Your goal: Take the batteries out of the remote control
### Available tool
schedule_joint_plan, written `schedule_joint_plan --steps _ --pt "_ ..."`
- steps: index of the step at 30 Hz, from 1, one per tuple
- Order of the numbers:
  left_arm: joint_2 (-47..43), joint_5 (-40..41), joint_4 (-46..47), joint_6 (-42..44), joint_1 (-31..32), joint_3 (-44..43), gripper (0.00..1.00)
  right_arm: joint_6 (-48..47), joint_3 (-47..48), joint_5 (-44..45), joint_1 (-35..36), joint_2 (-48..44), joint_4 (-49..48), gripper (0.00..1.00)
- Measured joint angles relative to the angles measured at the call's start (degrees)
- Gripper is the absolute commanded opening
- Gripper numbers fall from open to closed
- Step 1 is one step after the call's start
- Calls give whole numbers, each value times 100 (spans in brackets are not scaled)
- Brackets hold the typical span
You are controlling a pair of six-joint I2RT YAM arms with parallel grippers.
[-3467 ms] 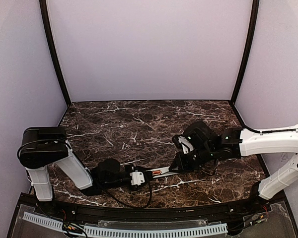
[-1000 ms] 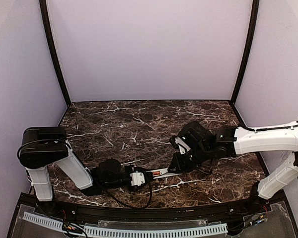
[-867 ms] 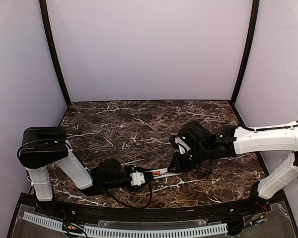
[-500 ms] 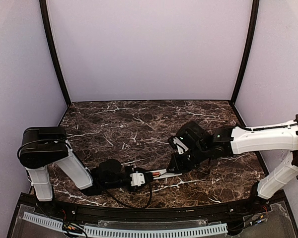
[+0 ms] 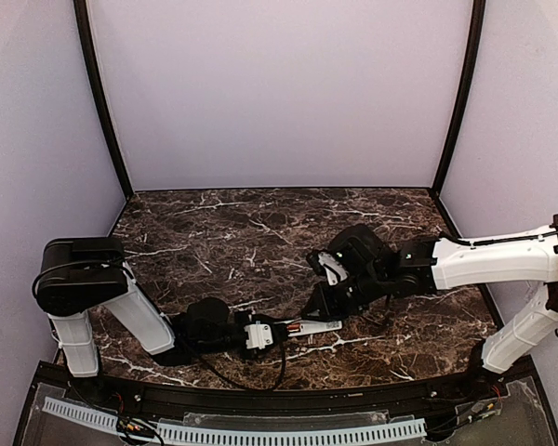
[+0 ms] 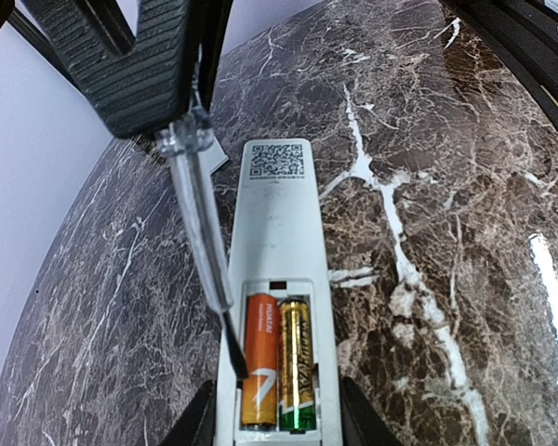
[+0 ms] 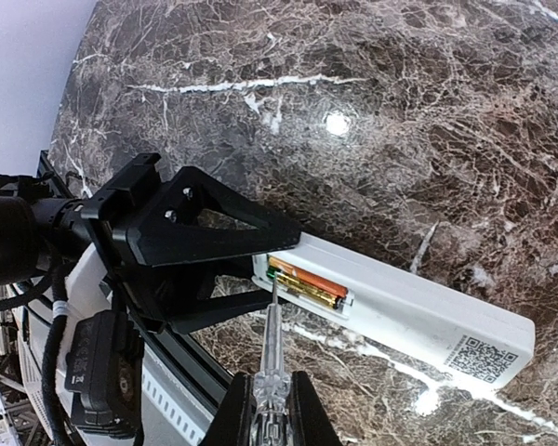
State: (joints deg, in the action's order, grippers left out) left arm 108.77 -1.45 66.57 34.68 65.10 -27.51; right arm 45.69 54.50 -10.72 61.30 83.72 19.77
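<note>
At the near middle of the dark brown marble table (image 5: 260, 232), my left claw (image 5: 277, 331) is closed part-way on the slim white rectangular plastic remote control (image 5: 314, 326). It clamps one end of the handset by its two long edges. The remote control lies back side up, with a printed square code label at the free end. The battery recess is uncovered at the clamped end, between my left fingers. The batteries (image 6: 279, 360), two small slim cylinders, sit side by side in that recess. One is orange; the other is gold with a green end. My right claw (image 7: 272, 418) is nearly closed, gripping the clear plastic handle of a thin tool (image 6: 201, 232) with a dark metal shaft. The right claw is held above the remote control, and the tool slants down toward the recess. The tool tip hovers above the battery recess. Both batteries are fully seated.
</note>
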Motion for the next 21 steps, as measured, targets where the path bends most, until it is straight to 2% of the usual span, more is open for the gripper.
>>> schedule_joint_plan --steps 21 --pt "0 0 -4 0 0 -24 0 160 -44 354 15 -391 549 0"
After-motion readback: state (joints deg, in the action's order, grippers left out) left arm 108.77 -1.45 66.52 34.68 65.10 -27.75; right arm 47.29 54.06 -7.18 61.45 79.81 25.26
